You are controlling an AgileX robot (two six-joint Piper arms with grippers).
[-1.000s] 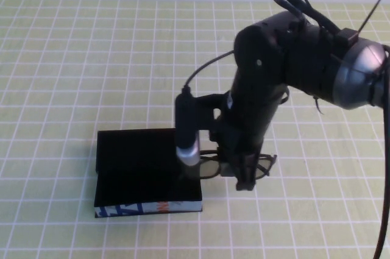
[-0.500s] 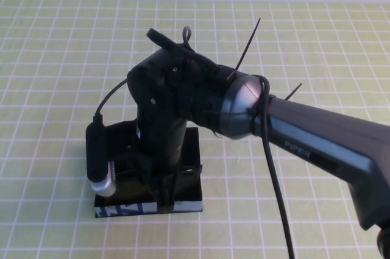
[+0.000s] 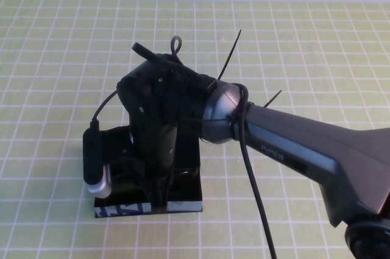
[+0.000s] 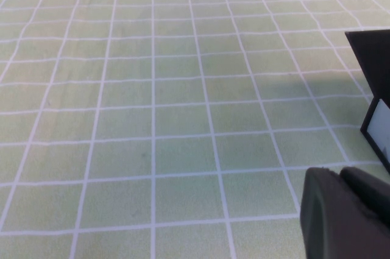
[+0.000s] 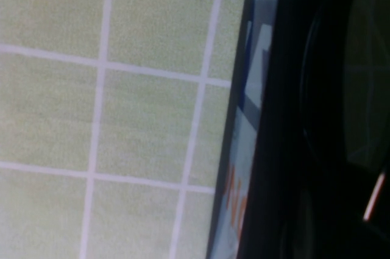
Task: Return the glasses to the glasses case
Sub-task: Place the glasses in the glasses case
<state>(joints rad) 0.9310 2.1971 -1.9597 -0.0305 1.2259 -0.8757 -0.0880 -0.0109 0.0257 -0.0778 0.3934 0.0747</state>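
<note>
In our high view the right gripper (image 3: 159, 195) is low over the open glasses case (image 3: 186, 197), hiding its fingers; we cannot tell their opening. The high and right wrist views show the glasses (image 5: 341, 88), black-rimmed, probably inside the case beside its blue and orange print. "PIPER" is on the arm. The left gripper (image 4: 344, 213) hovers near the case corner, closed.

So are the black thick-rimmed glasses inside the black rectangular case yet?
Apparently in: the glasses lie over the glasses case beneath the right gripper.
</note>
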